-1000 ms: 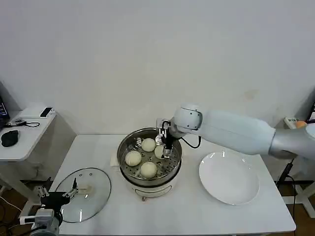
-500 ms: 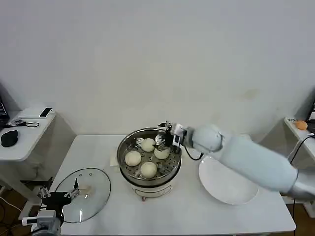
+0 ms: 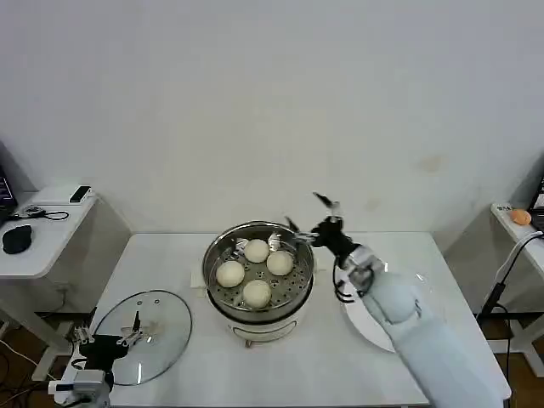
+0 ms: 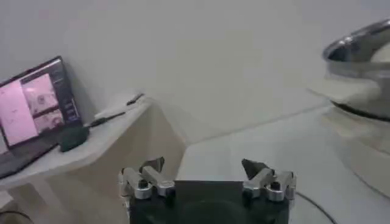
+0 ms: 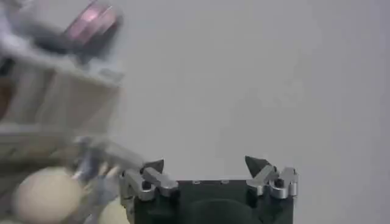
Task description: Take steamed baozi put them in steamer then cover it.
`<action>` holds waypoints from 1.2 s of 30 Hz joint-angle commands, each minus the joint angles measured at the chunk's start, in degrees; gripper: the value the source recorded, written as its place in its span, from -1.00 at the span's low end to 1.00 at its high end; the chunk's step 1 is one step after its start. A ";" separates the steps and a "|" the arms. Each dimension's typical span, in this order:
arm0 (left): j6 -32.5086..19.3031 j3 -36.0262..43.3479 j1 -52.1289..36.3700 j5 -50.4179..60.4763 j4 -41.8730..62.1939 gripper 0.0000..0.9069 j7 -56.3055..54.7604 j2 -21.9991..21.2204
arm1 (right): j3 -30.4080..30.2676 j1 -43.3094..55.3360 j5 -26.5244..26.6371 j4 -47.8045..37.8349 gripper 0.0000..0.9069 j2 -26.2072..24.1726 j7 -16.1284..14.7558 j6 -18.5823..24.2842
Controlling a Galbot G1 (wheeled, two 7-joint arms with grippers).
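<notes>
— Four cream-white round baozi [image 3: 256,270]?
— Inside shiny steel steamer [image 3: 217,293], uncovered.
— Clear glass cover [image 3: 166,323]?
— Flat on white table [image 3: 323,374], left.
— Grippers?
— Right gripper [image 3: 308,214] spread, empty, beside steamer rim; left gripper [image 3: 127,334] spread, near cover.

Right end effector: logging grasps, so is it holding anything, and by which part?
Nothing. The right end effector is open and empty beside the steamer.

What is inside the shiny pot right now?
Four steamed baozi sit on the perforated tray inside the steamer. Whatever lies under the tray is hidden. The cover is off, lying on the table.
</notes>
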 commanded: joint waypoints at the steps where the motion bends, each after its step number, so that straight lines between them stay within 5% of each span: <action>1: -5.34 0.51 1.29 20.45 0.84 1.00 0.46 0.55 | 35.06 -29.83 -0.39 6.58 1.00 15.40 -1.52 8.00; 18: -9.19 3.83 -1.55 60.12 13.24 1.00 -2.90 10.09 | 39.06 -39.51 0.88 8.65 1.00 16.82 -2.41 7.62; 36: -7.33 6.03 0.45 64.05 13.46 1.00 -0.94 9.67 | 41.62 -43.74 1.03 11.32 1.00 17.21 -2.41 8.35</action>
